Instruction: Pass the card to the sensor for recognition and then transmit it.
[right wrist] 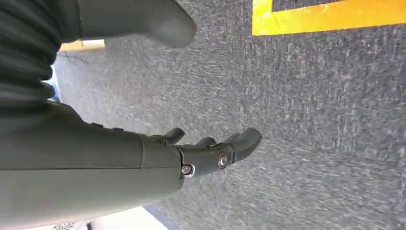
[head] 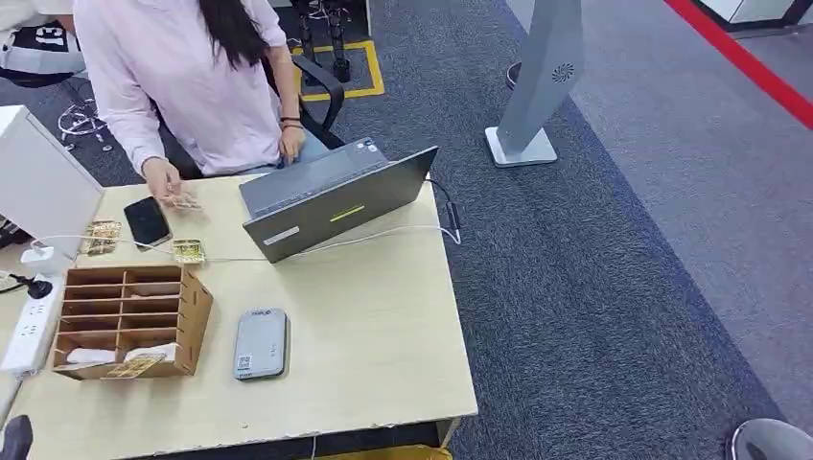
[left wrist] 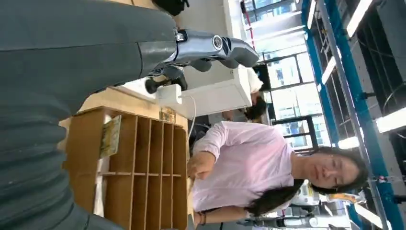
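Grey carpet (head: 614,287) lay open right of the desk (head: 383,335) | wooden organizer (head: 129,321) near desk's left edge held a card (head: 134,365) leaning upright in its nearest slot, long axis along that edge | grey sensor (head: 261,343) just beside | left robot hand (left wrist: 210,48) and right robot hand (right wrist: 210,153) empty, fingers apart.

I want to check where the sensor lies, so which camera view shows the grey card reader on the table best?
The head view: the grey card reader lies flat on the table, whole and unobstructed, just right of the wooden organizer. The left wrist view has the organizer and the person, the right wrist view has carpet; I cannot find the reader in either.
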`<act>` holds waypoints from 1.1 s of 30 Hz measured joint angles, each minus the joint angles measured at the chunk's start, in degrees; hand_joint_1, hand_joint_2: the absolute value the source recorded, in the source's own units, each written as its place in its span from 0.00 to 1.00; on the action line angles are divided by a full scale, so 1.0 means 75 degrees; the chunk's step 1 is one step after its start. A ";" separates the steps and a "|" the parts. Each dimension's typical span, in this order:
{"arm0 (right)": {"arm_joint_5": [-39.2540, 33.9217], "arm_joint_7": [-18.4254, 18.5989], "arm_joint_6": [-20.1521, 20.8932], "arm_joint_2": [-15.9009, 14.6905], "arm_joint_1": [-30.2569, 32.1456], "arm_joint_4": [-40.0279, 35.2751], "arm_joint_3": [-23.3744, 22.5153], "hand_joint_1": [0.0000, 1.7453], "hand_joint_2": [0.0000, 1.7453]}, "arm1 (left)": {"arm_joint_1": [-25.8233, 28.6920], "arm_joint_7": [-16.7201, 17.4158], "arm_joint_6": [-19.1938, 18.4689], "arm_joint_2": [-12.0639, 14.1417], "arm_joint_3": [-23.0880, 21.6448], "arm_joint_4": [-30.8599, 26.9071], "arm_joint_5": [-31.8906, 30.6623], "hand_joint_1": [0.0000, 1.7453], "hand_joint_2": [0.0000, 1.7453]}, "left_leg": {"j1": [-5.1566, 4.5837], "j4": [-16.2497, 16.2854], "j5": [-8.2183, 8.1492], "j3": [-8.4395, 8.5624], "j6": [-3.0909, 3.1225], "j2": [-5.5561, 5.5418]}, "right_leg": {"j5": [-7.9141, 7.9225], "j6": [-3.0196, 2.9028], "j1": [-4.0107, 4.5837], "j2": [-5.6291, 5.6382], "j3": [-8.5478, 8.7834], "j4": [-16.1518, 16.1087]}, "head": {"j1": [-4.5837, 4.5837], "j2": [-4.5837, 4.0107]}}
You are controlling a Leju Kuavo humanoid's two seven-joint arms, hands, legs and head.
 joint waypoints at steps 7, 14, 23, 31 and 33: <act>0.0210 -0.0020 0.0079 0.0006 -0.0019 0.0006 0.0102 0.00 1.00 | -0.0662 0.0318 0.0676 0.0289 -0.0510 0.0417 -0.0930 0.00 1.00 | 0.0002 0.0002 0.0001 -0.0008 0.0001 -0.0004 | 0.0000 0.0000 0.0001 -0.0007 -0.0002 -0.0003 | -0.0003 0.0000; 0.0466 -0.0038 0.0192 0.0006 -0.0032 0.0015 0.0230 0.00 1.00 | -0.1511 0.0830 0.1436 0.0679 -0.1113 0.1293 -0.2173 0.00 1.00 | 0.0003 0.0002 0.0004 -0.0007 0.0000 -0.0006 | 0.0002 0.0000 0.0001 -0.0007 -0.0001 0.0000 | -0.0003 0.0000; 0.0790 -0.0064 0.0356 0.0006 -0.0046 0.0023 0.0399 0.00 1.00 | -0.2627 0.1478 0.2367 0.1160 -0.1892 0.2530 -0.3716 0.00 1.00 | 0.0003 0.0003 0.0003 -0.0009 0.0001 -0.0005 | 0.0002 -0.0001 0.0001 -0.0004 -0.0001 0.0001 | -0.0003 0.0000; 0.1095 -0.0076 0.0492 0.0006 -0.0052 0.0023 0.0562 0.00 1.00 | -0.3594 0.2065 0.3222 0.1617 -0.2561 0.3659 -0.5087 0.00 1.00 | 0.0003 0.0003 0.0006 -0.0008 -0.0002 -0.0005 | 0.0002 -0.0001 0.0001 -0.0004 -0.0002 0.0002 | -0.0003 0.0000; 0.1166 -0.0079 0.0545 0.0006 -0.0052 0.0026 0.0580 0.00 1.00 | -0.3851 0.2203 0.3413 0.1731 -0.2714 0.3929 -0.5395 0.00 1.00 | 0.0003 0.0004 0.0006 -0.0009 -0.0002 -0.0006 | 0.0003 0.0000 0.0001 -0.0004 -0.0002 0.0003 | -0.0003 0.0000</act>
